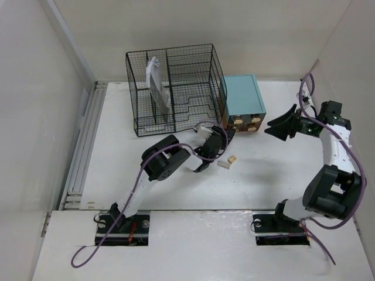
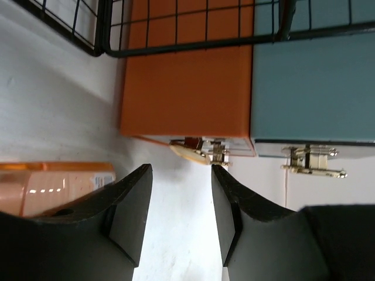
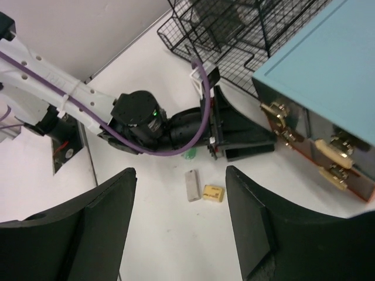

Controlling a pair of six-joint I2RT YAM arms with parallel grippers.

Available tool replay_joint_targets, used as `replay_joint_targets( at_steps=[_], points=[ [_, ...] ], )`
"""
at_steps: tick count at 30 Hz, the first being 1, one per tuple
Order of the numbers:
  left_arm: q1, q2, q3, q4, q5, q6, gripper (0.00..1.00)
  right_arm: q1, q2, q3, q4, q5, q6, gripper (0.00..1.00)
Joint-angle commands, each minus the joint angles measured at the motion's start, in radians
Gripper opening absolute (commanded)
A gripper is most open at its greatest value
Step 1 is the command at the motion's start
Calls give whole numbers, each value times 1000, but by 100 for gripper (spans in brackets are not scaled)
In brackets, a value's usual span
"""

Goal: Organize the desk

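Overhead view: the desk [image 1: 117, 181], a wide white tabletop with white walls, fills the scene. At its back stands a black wire-mesh rack [image 1: 176, 88] holding upright white papers [image 1: 156, 79]. Touching the rack's right side is a teal box [image 1: 243, 96] with wooden drawers and brass pulls.

My left gripper [image 1: 226, 139] sits low, just in front of the box's drawers, jaws apart with nothing between them. My right gripper [image 1: 276, 129] hangs to the right of the box, jaws spread wide and empty.

Two small blocks lie on the desk near my left gripper: a pale grey one [image 1: 222, 164] and a yellow one [image 1: 232, 158].

Only my left wrist camera shows a translucent orange object [image 2: 53, 187] beside my left finger [image 2: 132, 205], and a brass pull [image 2: 202, 149] close ahead.

Only my right wrist camera shows a small green object [image 3: 189, 154] beneath my left arm.
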Motion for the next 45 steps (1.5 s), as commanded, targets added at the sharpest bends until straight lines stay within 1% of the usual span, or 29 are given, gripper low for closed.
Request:
replay_joint_targets(
  at_steps=[1,10,18,19,23,29,31,32,39,41,45],
  points=[
    [-5,4,48,5,-65,-23,41,-4,3,49,-224,-98,-248,68],
    [-5,35,121,-39,-83,-23,41,-4,-36,49,-244,-89,-288,69],
    [-5,35,132,-79,-92,-32,41,-4,-45,49,-262,-89,-297,69],
    [-5,35,132,-79,-92,-41,40,-4,-45,49,-262,-89,-306,69],
    [-5,35,141,-97,-101,-41,40,-4,-45,40,-262,-98,-315,69],
    [4,44,169,-122,-111,-32,37,-4,-45,40,-271,-98,-316,69],
    [4,44,179,-133,-111,-32,34,-4,-45,40,-271,-98,-325,69],
    [4,44,189,-142,-111,-32,34,-4,-45,40,-271,-98,-325,69],
    [4,44,178,-142,-102,-23,28,-4,-45,40,-280,-98,-334,69],
    [4,44,169,-133,-102,-23,28,-4,-45,40,-280,-98,-334,69],
    [4,33,104,-85,-89,-11,27,-4,-45,40,-290,-98,-343,69]
  ],
)
